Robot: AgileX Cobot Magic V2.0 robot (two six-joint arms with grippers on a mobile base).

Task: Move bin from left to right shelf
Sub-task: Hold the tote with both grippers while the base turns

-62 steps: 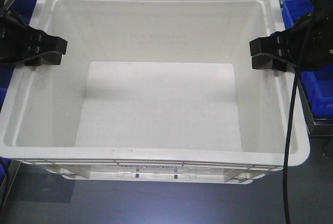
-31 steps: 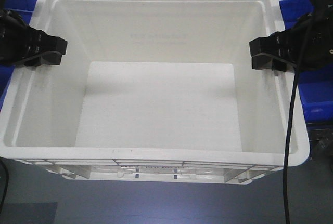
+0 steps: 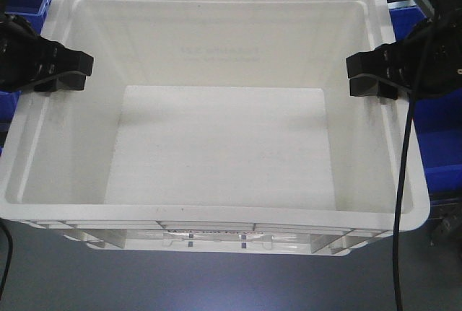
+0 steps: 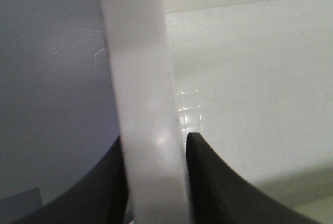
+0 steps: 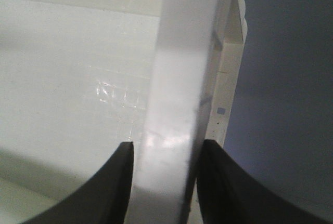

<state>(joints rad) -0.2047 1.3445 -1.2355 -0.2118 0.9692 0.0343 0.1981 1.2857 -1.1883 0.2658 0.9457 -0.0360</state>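
- The bin (image 3: 216,213) fills most of the front view, its open top facing the camera and its long rims running left to right.
- The left gripper (image 3: 72,71) sits on the bin's left rim, about a third of the way back from the far corner.
- In the left wrist view, its two dark fingers (image 4: 218,193) are closed tight on either side of the white rim (image 4: 148,104), one inside the bin and one outside.
- The right gripper (image 3: 364,75) grips the right rim at a matching spot.
- Its fingers (image 5: 104,193) pinch the rim (image 5: 179,78) the same way, pressed against both faces.
- A black cable (image 3: 401,203) hangs from the right arm across the bin's near right corner.
- Blue bins (image 3: 440,130) show past the right wall and at the far left corner.
- Grey floor (image 3: 216,282) lies beyond the near wall.
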